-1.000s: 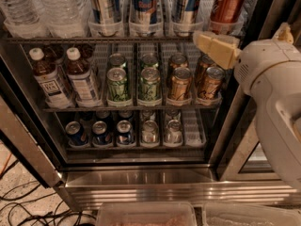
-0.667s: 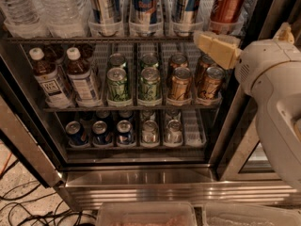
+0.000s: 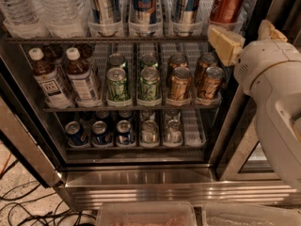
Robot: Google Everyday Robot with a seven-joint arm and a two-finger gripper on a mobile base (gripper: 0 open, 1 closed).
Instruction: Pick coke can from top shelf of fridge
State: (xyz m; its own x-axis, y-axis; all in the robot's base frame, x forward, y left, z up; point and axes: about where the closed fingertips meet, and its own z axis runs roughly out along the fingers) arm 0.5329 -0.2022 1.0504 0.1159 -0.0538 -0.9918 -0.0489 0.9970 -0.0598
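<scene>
Holding nothing, my tool (image 3: pixel 242 34) hangs at the right end of the top shelf (image 3: pixel 108 39), level with its dark front rail, its two yellowish fingers (image 3: pixel 226 45) spread apart. The coke can (image 3: pixel 228 3) stands upright in the rightmost clear tray of that shelf, just above and slightly left of the tool, not touched by it. A bit of white script shows on its red side, too little for me to read.

Left of it on the same shelf stand three tall silver-and-blue cans (image 3: pixel 143 6); the middle one seems to carry "Red Bull" lettering, though I can't be sure. Clear water bottles (image 3: pixel 44 8) fill the left end.

On the rack below in the fridge (image 3: pixel 141 178) are two brown bottles (image 3: pixel 80 79) with white labels, then green cans (image 3: pixel 134 81), then gold-bronze cans (image 3: pixel 193 79) at the right.
</scene>
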